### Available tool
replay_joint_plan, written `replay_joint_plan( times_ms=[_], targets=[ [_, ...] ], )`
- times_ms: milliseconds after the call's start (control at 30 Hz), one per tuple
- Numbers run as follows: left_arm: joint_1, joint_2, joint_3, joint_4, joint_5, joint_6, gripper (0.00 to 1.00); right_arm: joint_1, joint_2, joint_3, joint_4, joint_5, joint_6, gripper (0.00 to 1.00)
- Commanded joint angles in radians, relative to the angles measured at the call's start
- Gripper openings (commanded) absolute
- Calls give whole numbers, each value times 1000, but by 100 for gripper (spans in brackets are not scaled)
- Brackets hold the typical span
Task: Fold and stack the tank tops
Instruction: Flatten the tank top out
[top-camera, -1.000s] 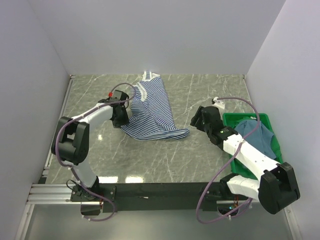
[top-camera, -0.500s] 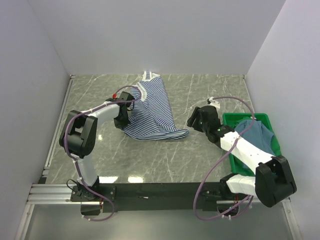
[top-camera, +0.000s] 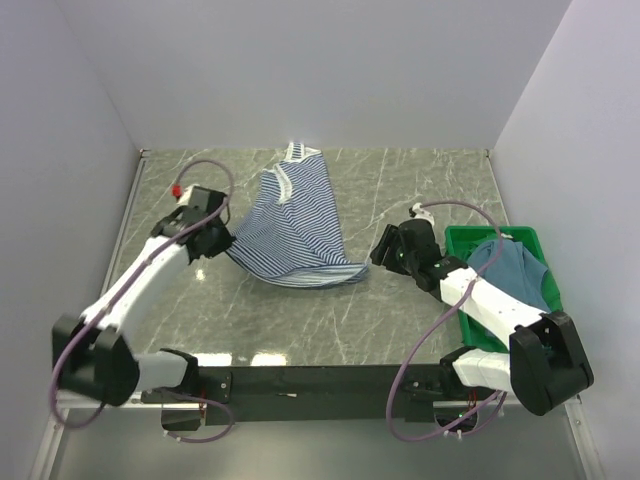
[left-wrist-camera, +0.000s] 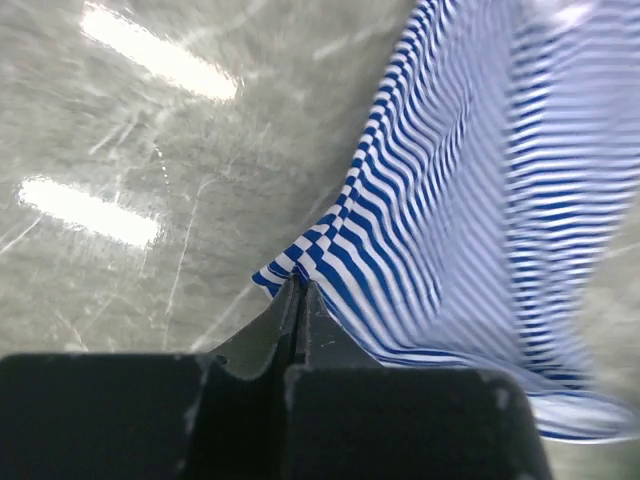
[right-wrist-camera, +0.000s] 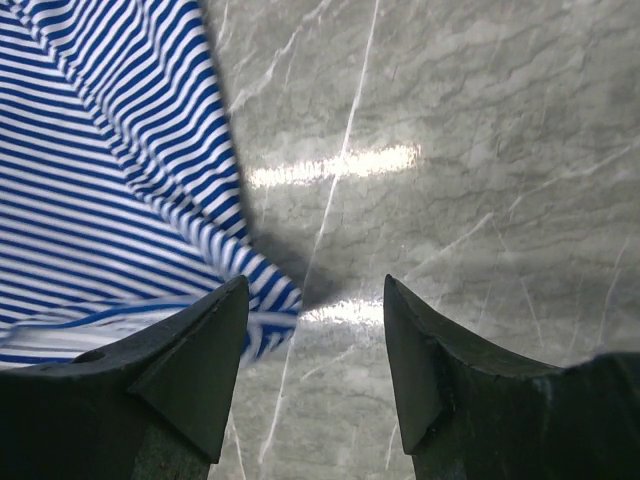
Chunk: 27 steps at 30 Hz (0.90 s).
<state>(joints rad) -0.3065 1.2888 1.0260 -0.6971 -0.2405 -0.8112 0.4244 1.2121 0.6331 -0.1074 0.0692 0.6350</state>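
**Left tool (left-wrist-camera: 297, 296) clamped on a corner of the striped tank top (top-camera: 295, 225); right tool (right-wrist-camera: 315, 340) spread wide at the opposite corner.**

The striped top lies rumpled mid-desk, neck trim toward the back wall (top-camera: 300, 70). Its left hem corner is pinched between the shut left fingers, while the right tool hangs empty just beside the right hem corner. The teal tank top (top-camera: 525, 265) sits in the green crate (top-camera: 470, 235) at the right edge. To do this step well, I judge the right tool should close on that near corner. Both arms can then draw the hem taut and level and lay the cloth flat before folding; pulling with one arm alone would likely skew it. The desk (top-camera: 420, 190) is glossy grey marble-pattern, probably slick under cloth, enclosed by plain pale walls with lamp glare on the surface.
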Motion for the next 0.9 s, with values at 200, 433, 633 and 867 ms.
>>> replay_joint_plan(
  times_ms=[200,433,633,867],
  targets=[
    [23,-213,-46,-107,-56,-103,1,79,3,-19,43,-42,34,64],
    [23,-221,-133,-58,-8,-135,1,243,63,-24,67,-11,123,64],
    [21,-212,-152,-39,7,-132,0,277,32,-101,92,-55,209,65],
    [23,-206,-168,-18,32,-135,0,369,-68,-174,91,-1,285,64]
  ],
)
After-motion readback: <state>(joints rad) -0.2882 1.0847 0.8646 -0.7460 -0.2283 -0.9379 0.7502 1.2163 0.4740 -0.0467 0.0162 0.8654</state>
